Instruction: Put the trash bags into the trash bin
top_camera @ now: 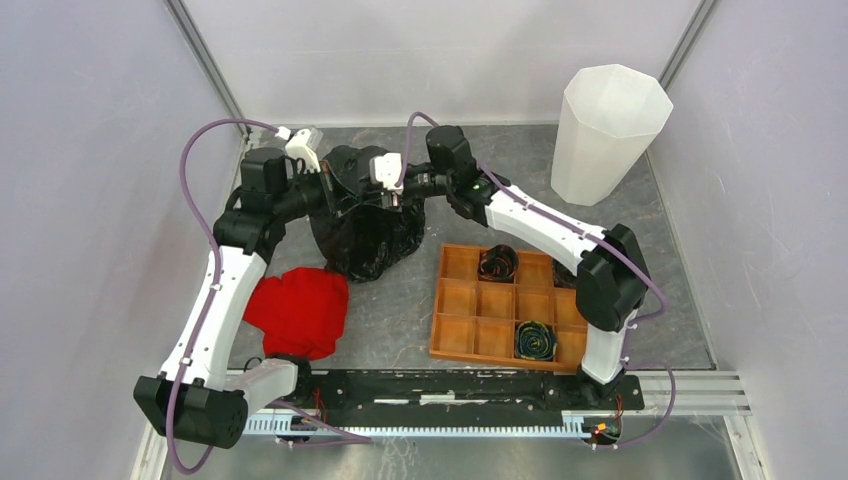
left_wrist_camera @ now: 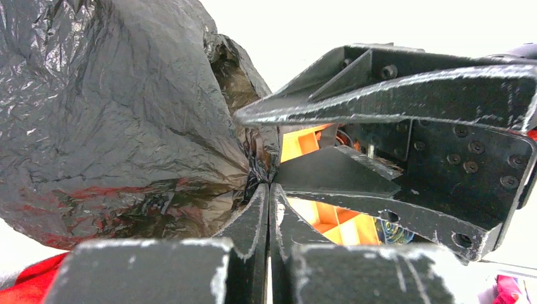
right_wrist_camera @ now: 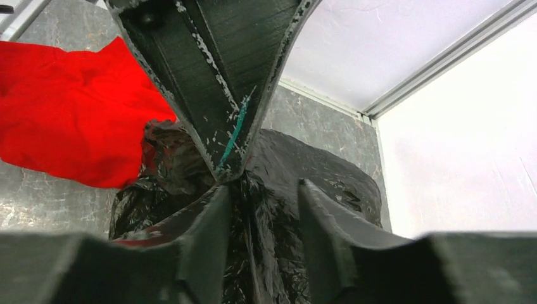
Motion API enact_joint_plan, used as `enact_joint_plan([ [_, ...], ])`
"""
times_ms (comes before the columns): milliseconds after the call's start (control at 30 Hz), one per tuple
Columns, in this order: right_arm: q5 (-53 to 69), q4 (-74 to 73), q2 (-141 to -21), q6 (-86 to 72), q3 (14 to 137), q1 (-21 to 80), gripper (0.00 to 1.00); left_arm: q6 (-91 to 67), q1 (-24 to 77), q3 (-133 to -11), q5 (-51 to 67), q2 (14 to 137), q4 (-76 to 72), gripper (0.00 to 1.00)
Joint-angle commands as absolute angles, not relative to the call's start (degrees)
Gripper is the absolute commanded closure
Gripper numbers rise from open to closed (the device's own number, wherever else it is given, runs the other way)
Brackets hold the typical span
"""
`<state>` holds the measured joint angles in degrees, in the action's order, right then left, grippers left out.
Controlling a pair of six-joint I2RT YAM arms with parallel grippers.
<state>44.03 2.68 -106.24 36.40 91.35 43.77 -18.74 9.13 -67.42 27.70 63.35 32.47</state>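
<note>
The left hand (left_wrist_camera: 269,187) is clamped on a gathered fold of the black trash bag (top_camera: 365,235) at the rear of the worktop (top_camera: 400,310). The right hand (right_wrist_camera: 263,190) stands half-wide astride that fold. The trash bin (top_camera: 608,135) stands well apart, far right.

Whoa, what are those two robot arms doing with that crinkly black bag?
Both arms meet at the black trash bag near the back of the table. The left gripper is pinched shut on a fold of it. The right gripper has its fingers open, close against the plastic. The white trash bin stands apart at the back right, so the bag is not in it yet. A red cloth and an orange tray lie nearby.
</note>
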Motion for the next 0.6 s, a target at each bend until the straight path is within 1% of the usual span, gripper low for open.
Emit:
enact_joint_plan([
  [0,45.9,6.7,-106.5,34.5,92.0,44.5,0.56,-16.8,9.3,-68.9,29.9,61.9,29.9,0.98],
  [33,45.8,8.1,-106.1,33.3,91.2,44.6,0.6,-16.9,9.3,-69.3,29.7,61.8,29.9,0.98],
  [100,44.9,11.4,-105.3,30.6,89.3,44.6,0.73,-17.4,9.3,-69.7,29.3,61.5,29.8,0.98],
  [133,44.1,13.5,-105.0,28.9,88.2,44.4,0.89,-18.0,9.3,-69.9,28.9,61.3,29.3,0.97],
  [167,42.9,15.3,-104.6,27.2,87.4,44.2,0.99,-18.4,9.3,-70.1,28.4,61.1,28.9,0.93],
  [200,41.1,18.3,-104.2,24.4,85.8,44.2,1.0,-19.2,9.4,-70.1,27.5,60.7,28.2,0.83],
  [233,37.9,21.4,-103.4,20.9,84.2,43.8,1.0,-20.3,9.3,-70.0,26.1,60.2,27.6,0.65],
  [300,29.4,29.0,-101.5,12.4,79.0,42.7,1.0,-21.7,9.3,-69.5,22.3,59.1,26.5,0.19],
  [333,22.6,32.1,-100.2,8.8,76.7,42.0,1.0,-22.3,9.3,-69.0,20.0,58.4,26.1,0.06],
  [367,17.2,34.2,-99.0,5.2,74.0,41.0,1.0,-22.7,9.3,-68.2,17.6,57.7,25.6,0.01],
  [467,-2.2,35.5,-95.1,-5.5,67.6,37.7,1.0,-23.6,9.3,-65.5,11.1,56.5,25.3,0.0],
  [533,-8.5,35.0,-93.5,-10.0,64.2,34.8,1.0,-24.9,9.3,-63.7,7.6,56.8,25.8,0.0],
  [567,-9.5,34.0,-93.2,-11.2,63.5,33.4,1.0,-25.5,9.3,-62.8,7.5,57.4,25.8,0.0],
])
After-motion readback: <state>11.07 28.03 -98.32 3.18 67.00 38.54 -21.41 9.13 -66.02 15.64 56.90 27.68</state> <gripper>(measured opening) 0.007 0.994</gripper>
